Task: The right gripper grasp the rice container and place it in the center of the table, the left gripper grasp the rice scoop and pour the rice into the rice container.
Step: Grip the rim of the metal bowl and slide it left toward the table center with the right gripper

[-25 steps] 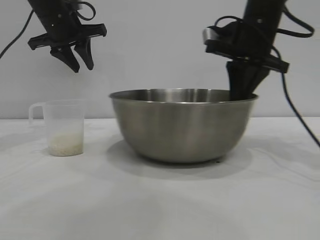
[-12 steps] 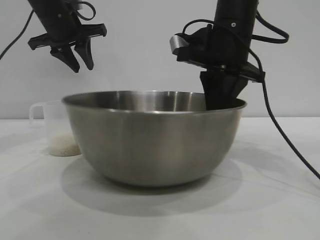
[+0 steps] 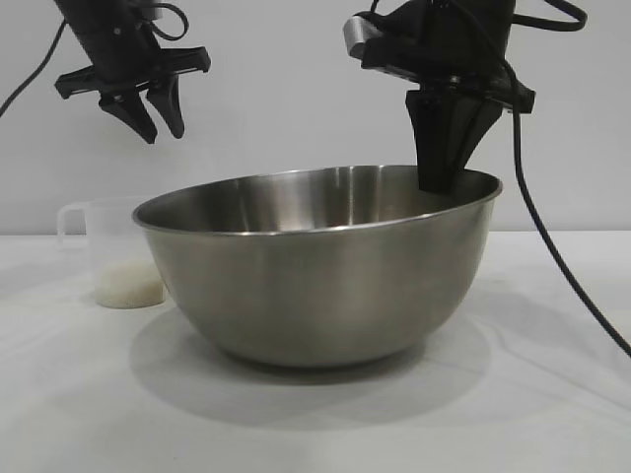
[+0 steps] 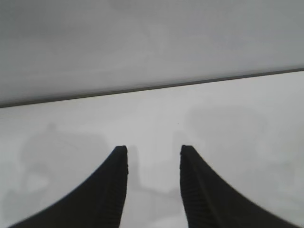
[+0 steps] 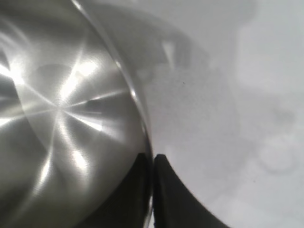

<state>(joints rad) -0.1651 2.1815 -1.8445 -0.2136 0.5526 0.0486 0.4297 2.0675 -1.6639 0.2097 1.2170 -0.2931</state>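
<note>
Bowl [image 3: 320,271] tilted, pinched by its rim in right gripper [image 3: 441,177].
Thin hold could slip and drop it; left gripper [image 3: 146,110] hangs released above cup [image 3: 116,251].

No text, label, brand, number or sign can be read on anything that is shown in these views.

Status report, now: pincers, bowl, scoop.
Right pincer clamped on rice container rim, bowl tilted. Left pincer open, hovering above rice scoop. Rice in scoop, unpoured.
</note>
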